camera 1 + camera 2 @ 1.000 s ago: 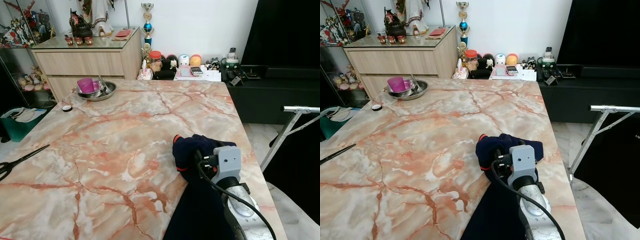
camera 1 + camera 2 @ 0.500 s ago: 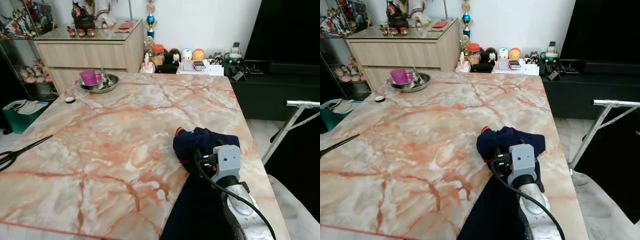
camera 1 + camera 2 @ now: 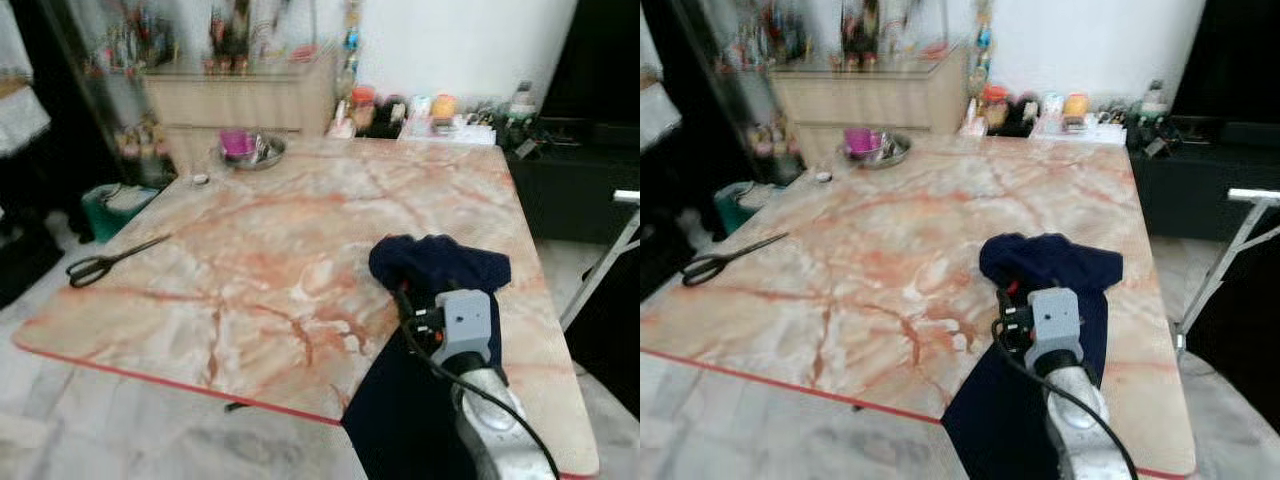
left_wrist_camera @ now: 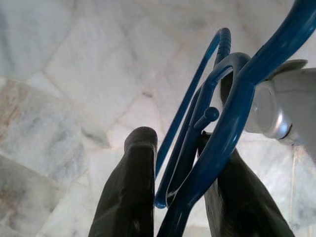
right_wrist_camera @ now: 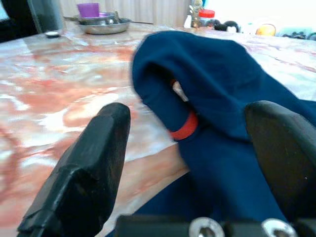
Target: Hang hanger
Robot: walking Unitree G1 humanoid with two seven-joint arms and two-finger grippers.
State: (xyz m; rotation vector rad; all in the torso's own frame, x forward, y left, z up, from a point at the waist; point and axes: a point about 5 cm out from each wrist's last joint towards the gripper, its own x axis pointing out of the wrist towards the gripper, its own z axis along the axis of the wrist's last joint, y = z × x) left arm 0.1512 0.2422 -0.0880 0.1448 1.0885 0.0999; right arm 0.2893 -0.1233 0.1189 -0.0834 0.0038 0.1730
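Left hand [image 4: 180,197] clamped on blue hanger [image 4: 222,123], right hand [image 5: 197,163] spread wide near shirt [image 5: 222,98] on worktop [image 3: 260,250]: best aim for collar.

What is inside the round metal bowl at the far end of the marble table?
The round metal bowl holds a purple plastic cup. A metal utensil also lies in it.
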